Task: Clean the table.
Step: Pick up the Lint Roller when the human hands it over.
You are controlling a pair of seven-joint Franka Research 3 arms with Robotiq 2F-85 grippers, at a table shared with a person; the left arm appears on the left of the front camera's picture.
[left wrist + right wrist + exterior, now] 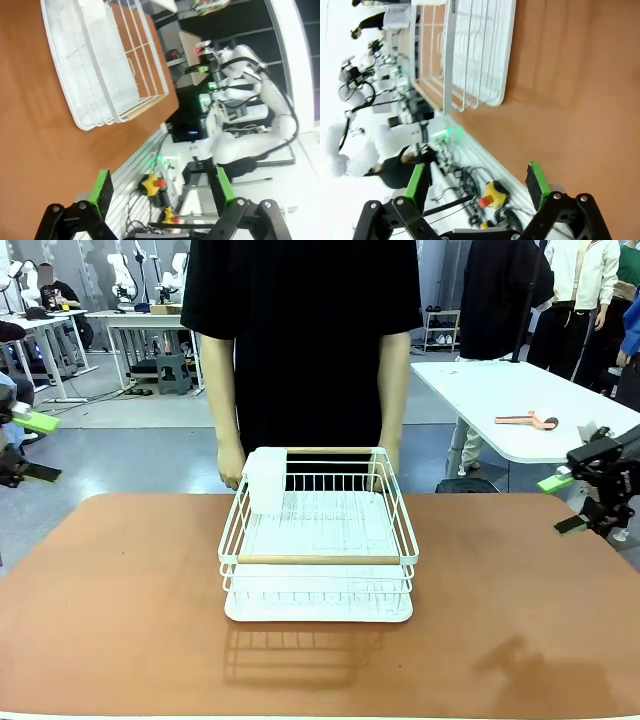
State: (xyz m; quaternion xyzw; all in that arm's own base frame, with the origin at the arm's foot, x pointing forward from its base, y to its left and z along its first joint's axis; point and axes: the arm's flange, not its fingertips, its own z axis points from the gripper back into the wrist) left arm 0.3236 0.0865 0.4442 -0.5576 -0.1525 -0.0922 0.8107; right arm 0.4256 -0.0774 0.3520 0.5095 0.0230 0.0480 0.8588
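The table (120, 600) has a reddish-brown top. A white wire rack (318, 575) with wooden handles stands in its middle, and a white utensil holder hangs in its far left corner. A person in a black shirt stands behind it with a hand (232, 468) at each far corner. My left gripper (25, 445) hovers open off the table's left end, my right gripper (565, 505) open above its right end. In the left wrist view my left gripper (162, 192) is empty, with the rack (100, 65) far ahead. In the right wrist view my right gripper (476, 186) is empty too, the rack (470, 50) beyond it.
A white table (480, 390) at the back right carries an orange tool (530, 420). Yellow boxes with red stop buttons (152, 184) (490, 192) sit below the table's near edge. My right arm (281, 122) shows far off in the left wrist view.
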